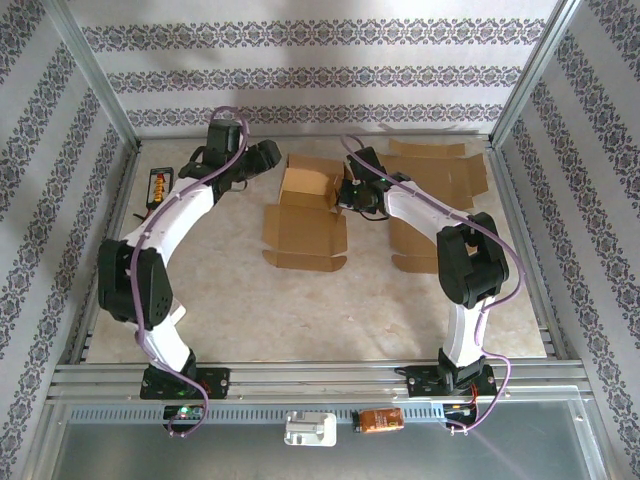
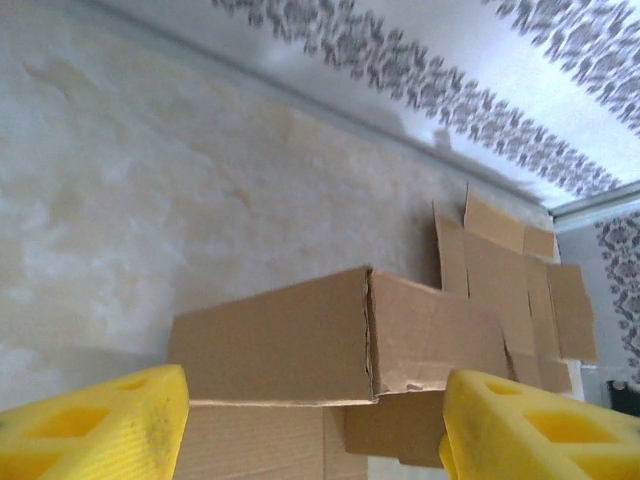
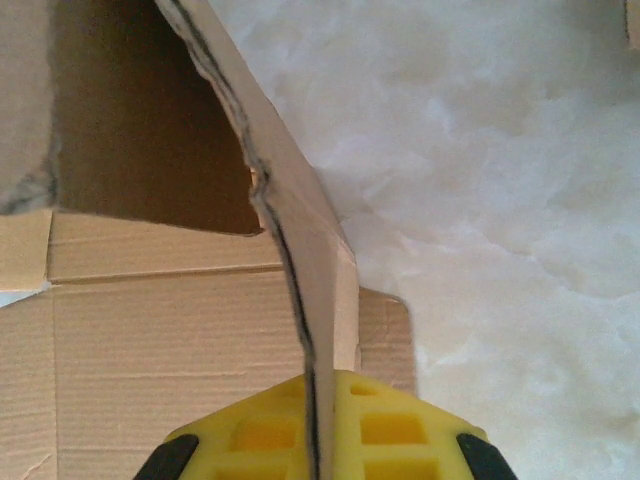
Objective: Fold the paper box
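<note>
Cardboard, brown and ribbed, makes up the box, which sits on the desk a little toward 12 o'clock from the middle. At the box's 10 o'clock the left tool hangs just beside it, with its yellow fingers well apart and nothing between them. Its own camera looks at an upright outer wall. The far half of the box is already raised into an open tray, while the lid lies flat toward 6 o'clock with its flaps spread. At the box's 3 o'clock the right tool is clamped on the side wall, the board's edge pinched between its pads. At the desk's 2 o'clock lie flat sheets, unfolded. The job looks roughly half done: the walls are up, but the flaps need tucking and the lid needs closing.
</note>
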You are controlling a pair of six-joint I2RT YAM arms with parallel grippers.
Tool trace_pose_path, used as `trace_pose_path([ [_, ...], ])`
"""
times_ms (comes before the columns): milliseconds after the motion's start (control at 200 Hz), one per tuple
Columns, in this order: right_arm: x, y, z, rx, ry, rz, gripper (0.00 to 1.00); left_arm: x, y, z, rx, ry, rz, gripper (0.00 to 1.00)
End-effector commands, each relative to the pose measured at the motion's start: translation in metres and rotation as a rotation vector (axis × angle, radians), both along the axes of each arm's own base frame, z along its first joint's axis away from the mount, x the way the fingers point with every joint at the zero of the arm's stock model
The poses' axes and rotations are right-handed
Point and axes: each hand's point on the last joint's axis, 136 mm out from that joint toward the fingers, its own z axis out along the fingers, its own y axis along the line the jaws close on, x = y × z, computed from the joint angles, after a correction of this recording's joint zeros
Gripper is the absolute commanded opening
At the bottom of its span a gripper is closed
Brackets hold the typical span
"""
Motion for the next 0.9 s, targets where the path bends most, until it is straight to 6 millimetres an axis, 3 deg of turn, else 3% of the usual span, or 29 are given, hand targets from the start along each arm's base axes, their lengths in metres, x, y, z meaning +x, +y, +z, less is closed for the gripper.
trace_pose_path([
  [0,-0.014,-0.002,-0.014,-0.068,0.064,0.028,0.00,-0.002,-0.025,-0.011,-0.073,0.026,-0.152,0.77],
  [170,-0.015,0.000,-0.011,-0.084,0.055,0.051,0.00,0.014,-0.040,-0.021,-0.141,0.018,-0.194,0.77],
  [265,-0.016,0.003,-0.008,-0.086,0.048,0.064,0.00,0.021,-0.034,-0.042,-0.128,0.054,-0.152,0.69],
  [485,-0.016,0.018,-0.005,-0.078,0.038,0.115,0.00,0.026,-0.040,-0.055,-0.194,0.066,-0.153,0.54],
  [625,-0.001,0.032,0.002,-0.011,0.011,0.100,0.23,0.022,-0.043,-0.063,-0.234,0.086,-0.148,0.53],
  [710,0.005,0.035,0.013,0.039,-0.001,0.106,0.28,0.021,-0.040,-0.066,-0.226,0.085,-0.133,0.52],
  [894,-0.013,0.018,0.049,0.054,-0.100,0.178,0.48,0.024,-0.037,-0.066,-0.179,0.077,-0.135,0.53],
])
